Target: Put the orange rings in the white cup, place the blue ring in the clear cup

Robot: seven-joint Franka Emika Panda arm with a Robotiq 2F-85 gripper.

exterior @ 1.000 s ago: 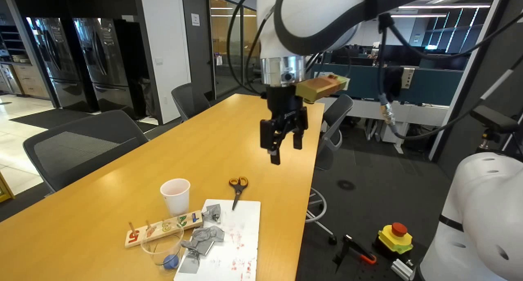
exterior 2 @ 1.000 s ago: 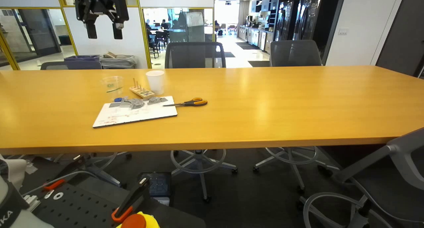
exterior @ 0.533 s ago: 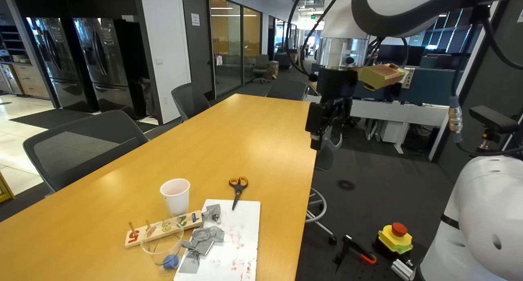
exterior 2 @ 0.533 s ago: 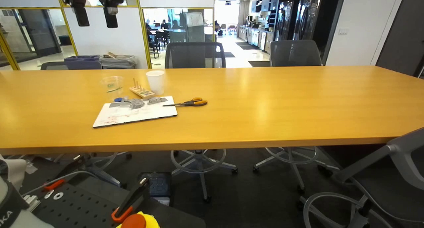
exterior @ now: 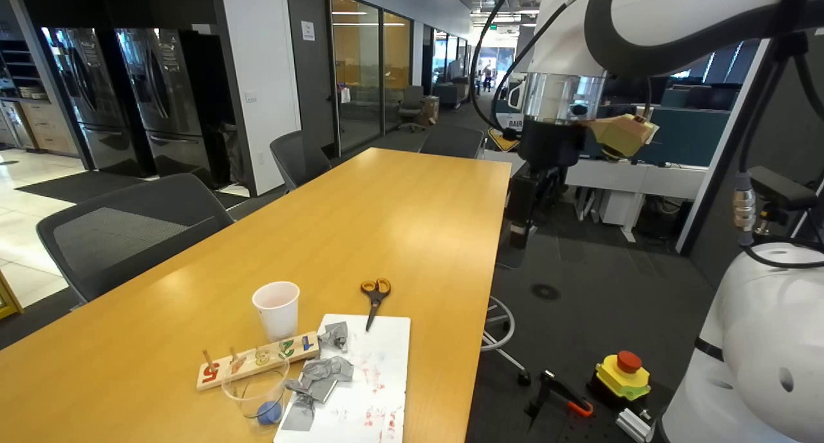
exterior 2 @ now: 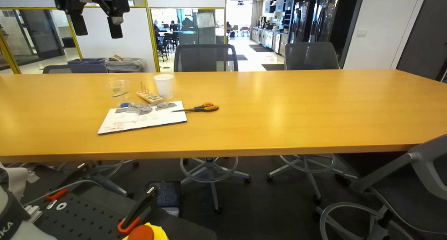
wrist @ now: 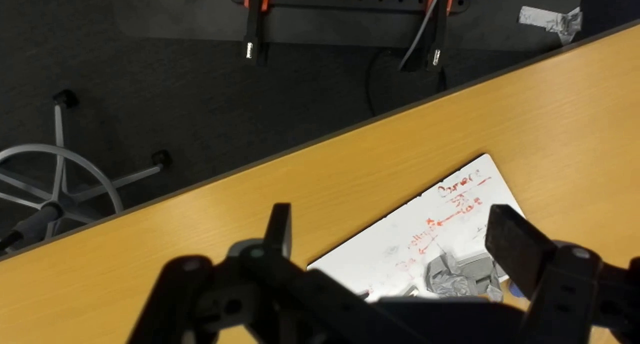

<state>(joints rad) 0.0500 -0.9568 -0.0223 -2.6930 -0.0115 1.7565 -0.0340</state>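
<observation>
Hangs with the end effector (exterior 2: 98,29) in the air, well apart from everything on the worktop (exterior 2: 297,111), both fingers (exterior 2: 115,29) reaching down and spread wide. Shows the broad gap best in the wrist view, with bare worktop and the white board (wrist: 395,236) plain to see between the 2 tips. Holds only air. Looks nearly side-on in an exterior view, past the long edge of the worktop. Down below, has the blue ring (exterior: 269,413) low at the clear cup (exterior: 248,398), small, matte and deep blue, more like a short stub from this angle, with any hole too small to make out. Cannot tell whether inside the cup or just beside it. Shows a sliver of the same blue in the wrist view, past crumpled grey tape (wrist: 450,279) and partly hidden by a finger. Can see straight through the clear cup, upright, with a green line around the side in an exterior view. Has the white cup (exterior: 278,314) upright too, plain and slightly tapered, mouth up, faintly pink inside, bottom out of sight. Carries the wooden peg board (exterior 2: 150,97) between the 2 cups, just beside the white cup, with pegs standing up and figures painted on top. Shows scissors (exterior: 374,296) lying nearby, orange handles on the worktop, blades lapping over the edge of the white board.
</observation>
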